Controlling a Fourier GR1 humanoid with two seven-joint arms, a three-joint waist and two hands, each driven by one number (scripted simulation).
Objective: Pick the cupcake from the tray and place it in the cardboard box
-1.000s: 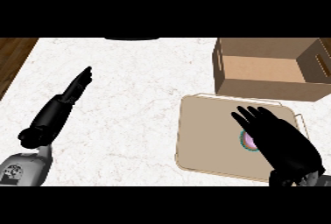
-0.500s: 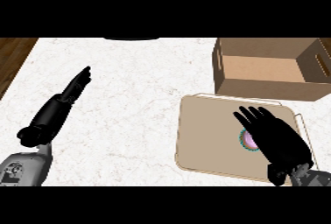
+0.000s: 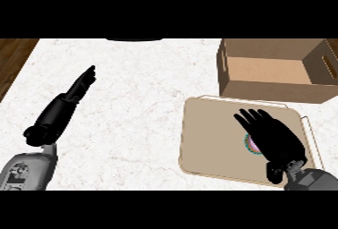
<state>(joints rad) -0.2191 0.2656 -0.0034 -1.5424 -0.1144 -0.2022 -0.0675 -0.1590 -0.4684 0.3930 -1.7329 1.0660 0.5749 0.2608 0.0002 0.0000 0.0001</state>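
Note:
A tan tray [image 3: 211, 134] lies on the white marble counter at the lower right. My right hand [image 3: 274, 138] hovers over it, fingers straight and spread, open. It hides nearly all of the cupcake [image 3: 248, 144]; only a sliver of pink and teal rim shows at the hand's left edge. I cannot tell whether the hand touches it. The open cardboard box [image 3: 274, 67] stands just behind the tray at the upper right. My left hand [image 3: 76, 89] rests open on the left, fingers straight and pointing away, holding nothing.
A dark round object [image 3: 135, 39] sits at the counter's far edge, mostly cut off. Wooden floor [image 3: 13, 58] shows past the counter's left edge. Bare marble [image 3: 138, 112] spans the space between the two hands.
My right hand has slid slightly left over the tray, more of its wrist now showing. The left hand has shifted slightly right and away; the tray and box have not moved.

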